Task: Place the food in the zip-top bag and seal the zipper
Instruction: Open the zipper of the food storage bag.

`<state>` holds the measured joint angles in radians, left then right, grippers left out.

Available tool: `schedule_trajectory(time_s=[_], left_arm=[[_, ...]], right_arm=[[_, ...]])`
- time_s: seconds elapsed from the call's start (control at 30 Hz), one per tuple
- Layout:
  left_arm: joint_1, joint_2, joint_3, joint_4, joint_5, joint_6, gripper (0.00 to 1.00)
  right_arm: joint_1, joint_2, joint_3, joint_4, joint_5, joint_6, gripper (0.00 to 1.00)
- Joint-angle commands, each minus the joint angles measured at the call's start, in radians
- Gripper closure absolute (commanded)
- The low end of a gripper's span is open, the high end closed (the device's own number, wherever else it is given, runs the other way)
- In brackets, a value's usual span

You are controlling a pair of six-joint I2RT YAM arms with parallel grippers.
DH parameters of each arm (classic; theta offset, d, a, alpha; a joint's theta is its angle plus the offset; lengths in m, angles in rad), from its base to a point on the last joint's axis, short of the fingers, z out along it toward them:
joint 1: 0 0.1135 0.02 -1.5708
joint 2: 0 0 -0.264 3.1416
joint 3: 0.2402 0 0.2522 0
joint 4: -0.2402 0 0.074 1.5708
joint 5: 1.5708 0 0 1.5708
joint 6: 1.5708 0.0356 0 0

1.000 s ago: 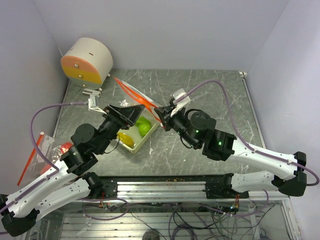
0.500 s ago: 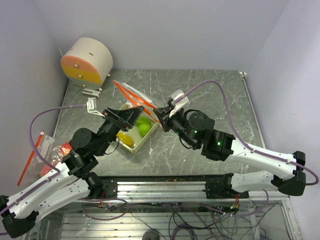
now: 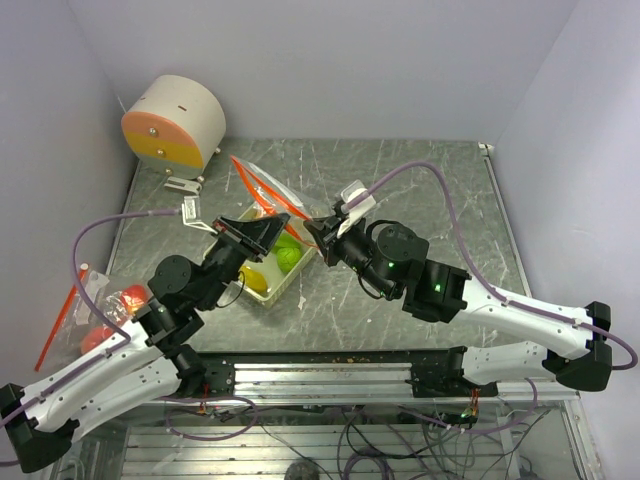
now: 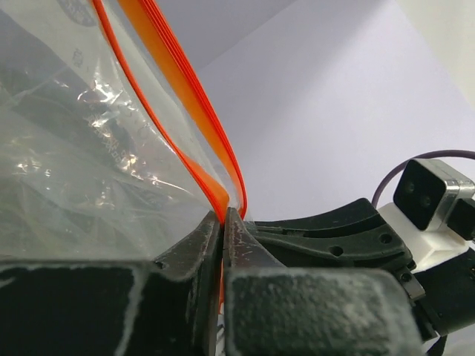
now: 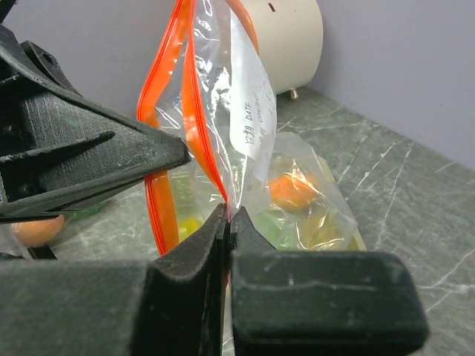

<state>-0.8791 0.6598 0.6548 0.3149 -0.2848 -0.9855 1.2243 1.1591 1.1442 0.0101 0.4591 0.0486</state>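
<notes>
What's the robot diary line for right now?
left gripper: shut on bag | right gripper: shut on bag | green food: in tray

Zip-top bag [image 5: 223,81], white write-on panel [image 5: 251,111]: print runs sideways. "DATE" legible; the line beside it begins "CON", rest unclear. Faint grey print [image 4: 73,9] on bag film, left wrist view: unreadable.

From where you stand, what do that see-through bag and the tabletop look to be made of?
The bag looks like thin clear plastic film: glossy, crinkled, showing things behind it, with an orange zipper strip. The tabletop looks like grey stone with white veins, though it could be a printed laminate.
</notes>
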Motion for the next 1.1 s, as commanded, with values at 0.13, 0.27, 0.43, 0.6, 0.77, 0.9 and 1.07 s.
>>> schedule_trajectory(time_s=[0.13, 0.27, 0.43, 0.6, 0.77, 0.9, 1.07], left_arm=[[-0.001, -0.049, -0.01, -0.062, -0.066, 0.021, 0.93], [0.0, -0.055, 0.086, -0.358, -0.136, 0.063, 0.93], [0.0, -0.006, 0.235, -0.735, -0.232, 0.1, 0.93], [-0.001, 0.065, 0.35, -0.995, -0.352, 0.101, 0.93], [-0.001, 0.067, 0.399, -1.142, -0.454, 0.086, 0.93], [-0.001, 0.012, 0.38, -1.115, -0.469, 0.123, 0.93], [0.0, -0.005, 0.365, -1.024, -0.418, 0.173, 0.93]], right_arm=[[0.008, -0.031, 0.012, 0.004, 0.059, 0.03, 1.0], [0.008, -0.051, -0.014, 0.017, 0.237, 0.051, 1.0], [0.009, -0.046, -0.022, 0.027, 0.481, 0.054, 1.0], [0.009, 0.018, 0.021, -0.033, 0.667, 0.096, 1.0], [0.008, 0.07, 0.059, -0.134, 0.87, 0.14, 0.97], [0.007, 0.019, 0.024, -0.089, 0.74, 0.108, 0.86], [0.007, -0.068, -0.055, 0.121, 0.126, -0.008, 0.52]])
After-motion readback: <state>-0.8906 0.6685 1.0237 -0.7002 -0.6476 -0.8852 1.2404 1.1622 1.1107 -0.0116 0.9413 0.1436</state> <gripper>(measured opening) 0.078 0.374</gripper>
